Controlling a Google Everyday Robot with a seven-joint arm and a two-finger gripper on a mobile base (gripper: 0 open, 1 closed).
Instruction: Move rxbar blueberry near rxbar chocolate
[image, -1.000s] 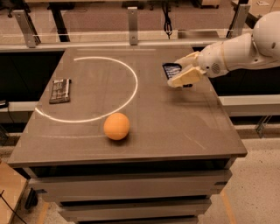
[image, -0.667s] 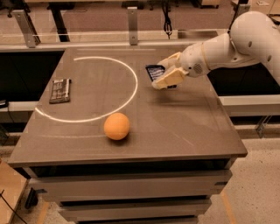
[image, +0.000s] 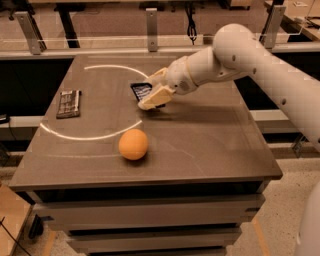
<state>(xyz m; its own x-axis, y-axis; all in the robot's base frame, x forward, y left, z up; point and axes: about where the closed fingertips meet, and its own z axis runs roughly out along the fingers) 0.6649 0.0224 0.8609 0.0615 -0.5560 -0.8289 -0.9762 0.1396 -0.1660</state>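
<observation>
The rxbar blueberry (image: 141, 91) is a small navy-blue bar with pale text, held in my gripper (image: 151, 92) just above the middle of the table. The gripper's cream fingers (image: 158, 96) are shut on the bar's right end. The white arm reaches in from the upper right. The rxbar chocolate (image: 69, 103) is a dark brown-black bar lying flat near the table's left edge, well to the left of the gripper.
An orange ball (image: 133, 144) sits on the dark table (image: 210, 140) in front of the gripper, nearer the front edge. A white circular line (image: 90, 136) is marked on the left half. A railing with posts (image: 152, 22) runs behind the table.
My gripper has carried the blue bar leftward from the right side of the table toward the middle. The brown-black bar and the ball have not moved.
</observation>
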